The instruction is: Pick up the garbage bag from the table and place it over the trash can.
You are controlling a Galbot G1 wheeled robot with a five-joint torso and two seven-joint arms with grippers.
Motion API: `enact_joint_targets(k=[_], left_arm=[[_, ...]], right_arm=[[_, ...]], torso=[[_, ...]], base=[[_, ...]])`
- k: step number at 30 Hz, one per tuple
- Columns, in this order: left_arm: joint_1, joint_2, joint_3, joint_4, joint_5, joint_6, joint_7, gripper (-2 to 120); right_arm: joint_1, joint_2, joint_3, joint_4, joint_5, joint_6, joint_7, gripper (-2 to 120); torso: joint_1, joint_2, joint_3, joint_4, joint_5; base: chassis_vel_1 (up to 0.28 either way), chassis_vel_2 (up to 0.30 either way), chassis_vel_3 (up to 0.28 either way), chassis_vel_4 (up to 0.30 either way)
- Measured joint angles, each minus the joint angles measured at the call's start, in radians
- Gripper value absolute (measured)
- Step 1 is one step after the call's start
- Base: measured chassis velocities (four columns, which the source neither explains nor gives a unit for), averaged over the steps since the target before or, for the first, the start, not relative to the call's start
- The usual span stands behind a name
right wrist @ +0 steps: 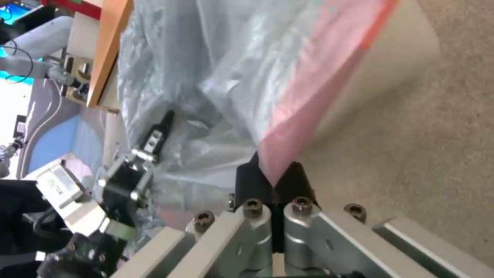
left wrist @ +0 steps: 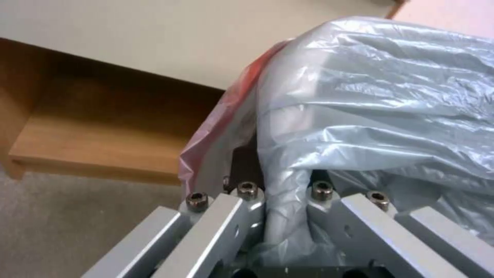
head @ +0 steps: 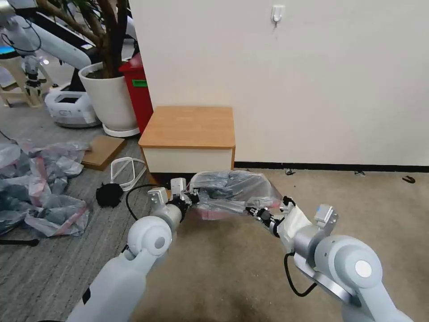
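Holding the garbage bag (head: 232, 190) stretched between both grippers, the robot has it over the trash can's rim, just in front of the table (head: 190, 127). A cream wall of the trash can (right wrist: 396, 50) shows beyond the bag's pink band in the right wrist view.

Risks, as judged: the thin film could tear if the arms pull farther apart, or slip free, since each grip takes only a small fold. The band may snag on the can's rim.

The room: white wall, beige carpet meeting grey ribbed flooring, a heap of bags (head: 40, 188) well off to the left, a potted plant (head: 107, 89).

The left gripper (head: 190, 197) is clamped on a grey fold. The right gripper (head: 254, 210) is pinched on the pink band.
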Motion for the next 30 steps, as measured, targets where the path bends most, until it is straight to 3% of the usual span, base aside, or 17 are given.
enact_joint_targets(k=[13, 30], left_arm=[[-0.007, -0.007, -0.021, -0.007, -0.071, -0.018, -0.033, 3], [0.018, 0.024, -0.082, -0.061, -0.240, 0.067, -0.076, 3]], right_arm=[[-0.044, 0.008, 0.012, -0.016, -0.049, 0.006, -0.024, 0], [-0.005, 0.000, 0.002, -0.105, -0.086, 0.010, -0.031, 0]], torso=[[0.000, 0.000, 0.000, -0.0001, 0.0000], [0.000, 0.000, 0.000, 0.0000, 0.0000]], base=[[0.000, 0.000, 0.000, 0.000], [0.000, 0.000, 0.000, 0.000]])
